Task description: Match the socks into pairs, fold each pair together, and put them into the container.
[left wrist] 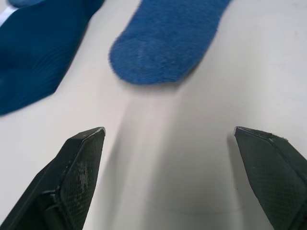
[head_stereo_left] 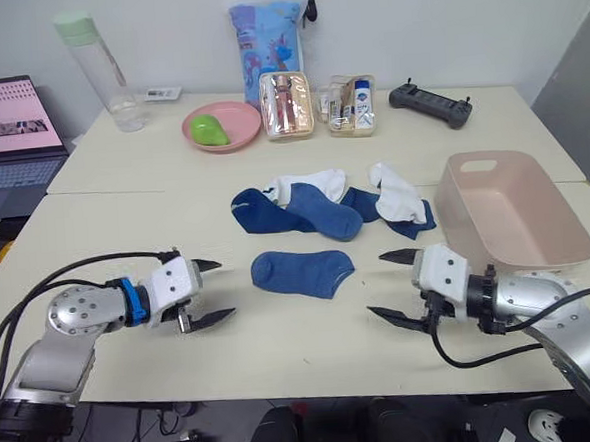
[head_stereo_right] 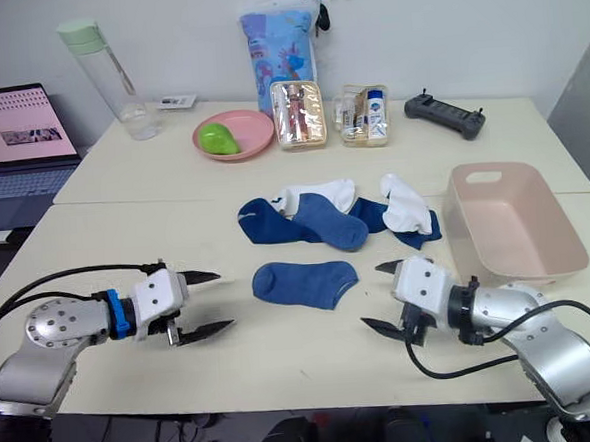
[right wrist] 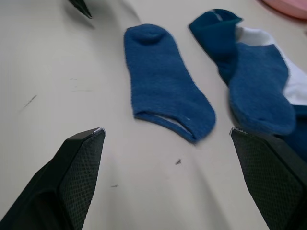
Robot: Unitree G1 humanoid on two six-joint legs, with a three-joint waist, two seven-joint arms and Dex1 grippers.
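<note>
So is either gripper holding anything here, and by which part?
Nothing is held. The left gripper and right gripper are both open over the table, either side of the lone royal blue ankle sock, touching nothing.

The cream desk (head_stereo_left: 115, 222) carries 1 lone blue sock (head_stereo_left: 302, 273), a heap of socks (head_stereo_left: 329, 207), and the pink container (head_stereo_left: 510, 208).

A round pink bowl (head_stereo_left: 221, 126) holding a green fruit (head_stereo_left: 207, 131) is sitting at the desk's (head_stereo_left: 132, 341) far side, beside 2 clear pouches (head_stereo_left: 286, 105) and a black controller (head_stereo_left: 430, 105).
</note>
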